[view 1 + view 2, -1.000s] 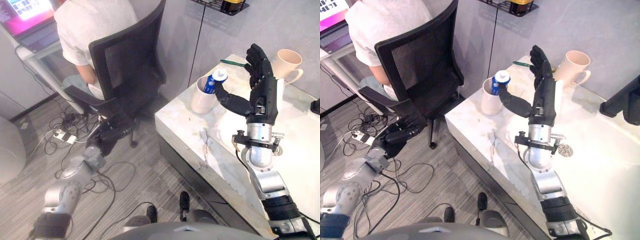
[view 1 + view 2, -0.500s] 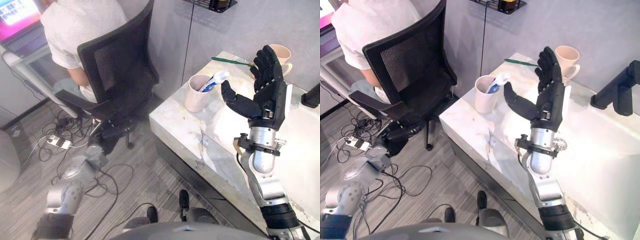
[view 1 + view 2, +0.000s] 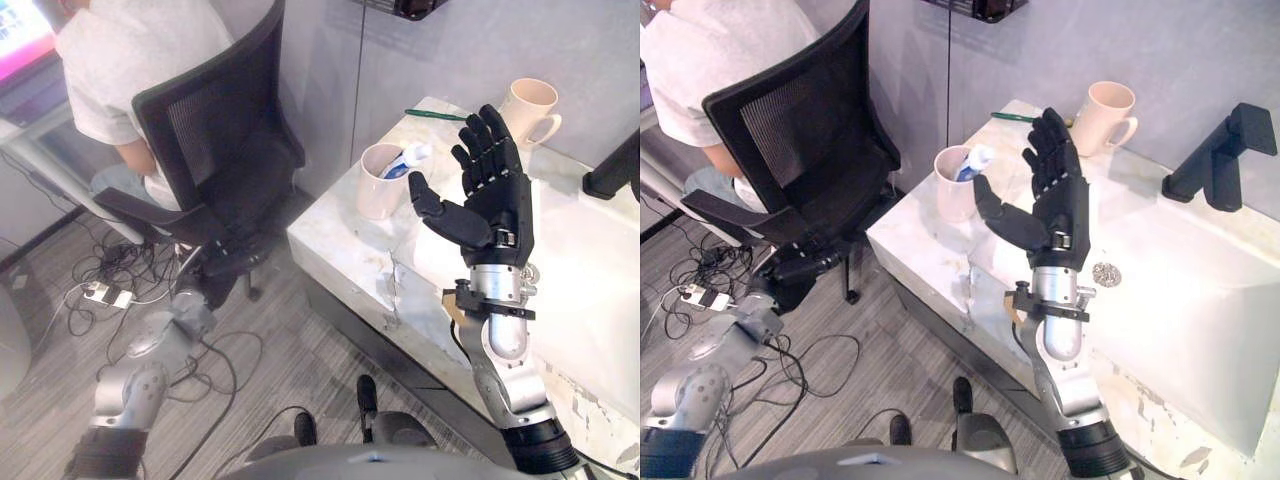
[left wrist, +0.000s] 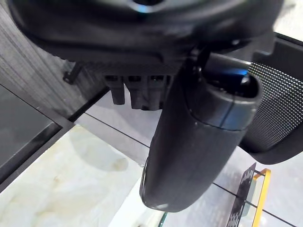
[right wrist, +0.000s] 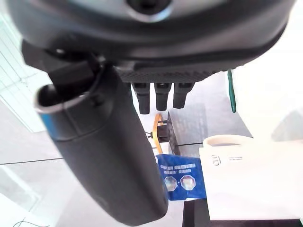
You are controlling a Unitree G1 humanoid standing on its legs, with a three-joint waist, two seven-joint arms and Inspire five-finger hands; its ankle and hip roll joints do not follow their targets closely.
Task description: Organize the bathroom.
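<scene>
Left hand [image 3: 232, 265] is hanging low over the floor by the base of the office chair [image 3: 215, 140], fingers spread open, gripping nothing. A person [image 3: 125, 60] is sitting in that chair, close in on the left, so room on that side is tight.

Right hand [image 3: 492, 200] is hovering raised above the white marble table [image 3: 350, 230], palm up, fingers spread straight and thumb out, holding nothing. The table's front edge is running diagonally just below the wrist; its corner is sitting near the chair.

Just beyond the thumb, the cup [image 3: 378, 181] is standing upright near the table's left corner. The toothpaste tube [image 3: 404, 160], white with blue print, is leaning inside it, its end poking out over the rim toward the hand. Hand and cup are apart.

Farther back, a green toothbrush [image 3: 435, 114] is lying flat by the wall edge, and a cream mug [image 3: 527, 108] is standing just beside it. A black faucet [image 3: 1217, 157] is sitting at the far right, with a sink drain [image 3: 1104, 273] in the sunken white basin right of the arm.
</scene>
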